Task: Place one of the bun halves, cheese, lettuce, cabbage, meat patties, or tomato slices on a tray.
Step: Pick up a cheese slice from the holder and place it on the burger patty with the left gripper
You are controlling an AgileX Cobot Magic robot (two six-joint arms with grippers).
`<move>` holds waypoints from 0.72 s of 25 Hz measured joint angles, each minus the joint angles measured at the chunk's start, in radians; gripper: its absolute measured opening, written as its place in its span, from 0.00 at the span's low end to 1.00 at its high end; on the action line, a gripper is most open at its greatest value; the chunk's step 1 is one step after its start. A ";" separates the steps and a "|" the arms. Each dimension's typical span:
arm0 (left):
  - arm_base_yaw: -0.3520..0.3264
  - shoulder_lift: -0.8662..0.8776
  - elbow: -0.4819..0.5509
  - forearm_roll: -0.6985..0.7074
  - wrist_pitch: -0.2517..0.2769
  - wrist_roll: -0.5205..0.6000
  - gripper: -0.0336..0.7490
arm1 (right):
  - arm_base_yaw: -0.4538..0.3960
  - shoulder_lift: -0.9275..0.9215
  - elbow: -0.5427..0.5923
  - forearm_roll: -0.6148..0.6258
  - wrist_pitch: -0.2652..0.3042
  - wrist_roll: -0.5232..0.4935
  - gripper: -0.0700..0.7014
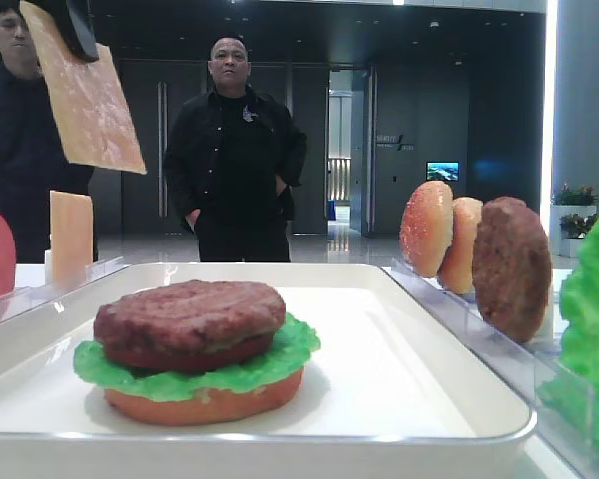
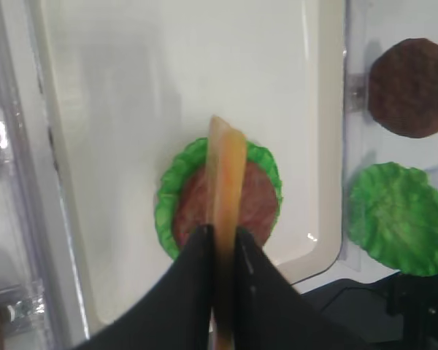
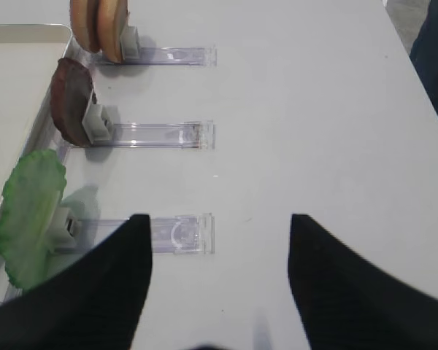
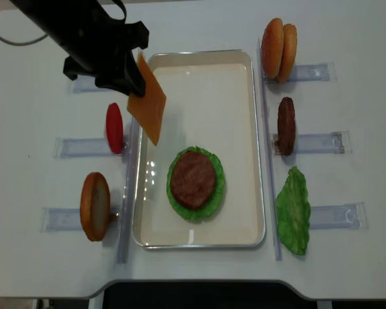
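Left end effector [image 4: 130, 82] above tray [image 4: 199, 64], gripping cheese [image 4: 148, 106].

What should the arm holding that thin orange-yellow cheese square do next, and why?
Probably carry it a little farther over and lower it. The left gripper is shut on the thin orange-yellow cheese square, which hangs in the air near the white rectangular tray's left rim. The round brown meat patty, stacked on ruffled green lettuce, has nothing on top.
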 joint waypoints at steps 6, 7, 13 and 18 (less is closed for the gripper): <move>-0.013 -0.081 0.186 -0.163 -0.149 0.120 0.09 | 0.000 0.000 0.000 0.000 0.000 0.000 0.61; -0.026 -0.089 0.214 -0.173 -0.172 0.132 0.09 | 0.000 0.000 0.000 0.000 0.000 0.000 0.61; -0.095 -0.105 0.337 -0.311 -0.289 0.243 0.09 | 0.000 0.000 0.000 0.000 0.000 0.000 0.61; -0.141 -0.108 0.430 -0.499 -0.386 0.401 0.09 | 0.000 0.000 0.000 0.000 0.000 0.000 0.61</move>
